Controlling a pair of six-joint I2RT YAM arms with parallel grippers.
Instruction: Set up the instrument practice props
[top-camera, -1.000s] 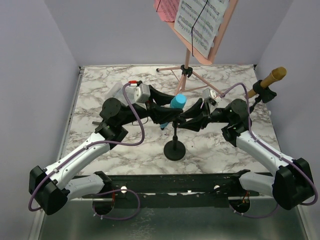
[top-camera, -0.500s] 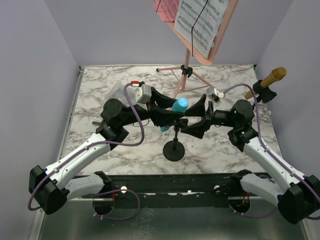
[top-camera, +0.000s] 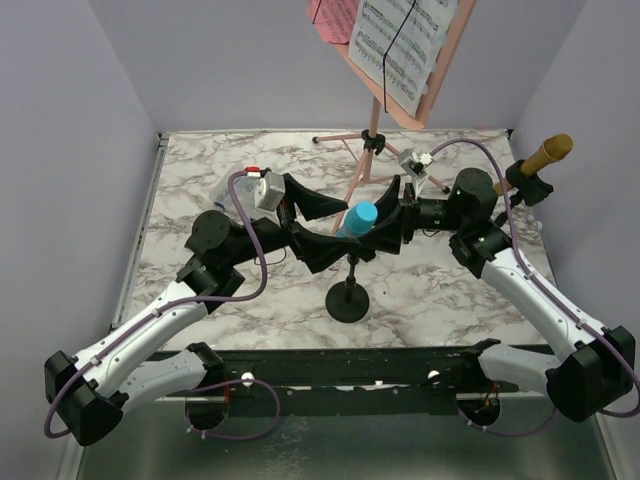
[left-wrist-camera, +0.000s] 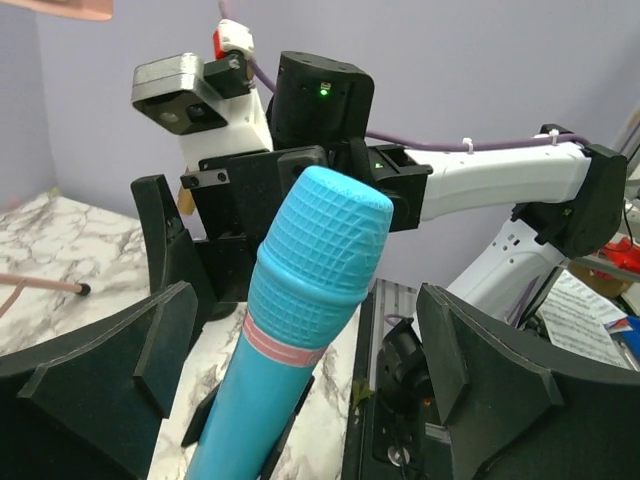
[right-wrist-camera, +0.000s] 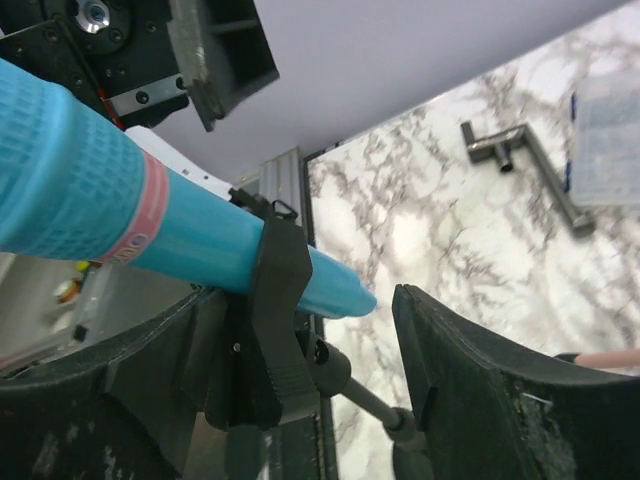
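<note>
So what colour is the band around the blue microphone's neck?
Pink, ringing the blue microphone just below its mesh head; clearest in the left wrist view.

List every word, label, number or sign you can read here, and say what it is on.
Nothing here reads as words or numbers.
White sheet-music page: printed staves of notes, too small to read.
Pink band on the blue microphone: a faint mark, too blurred to read.
</note>
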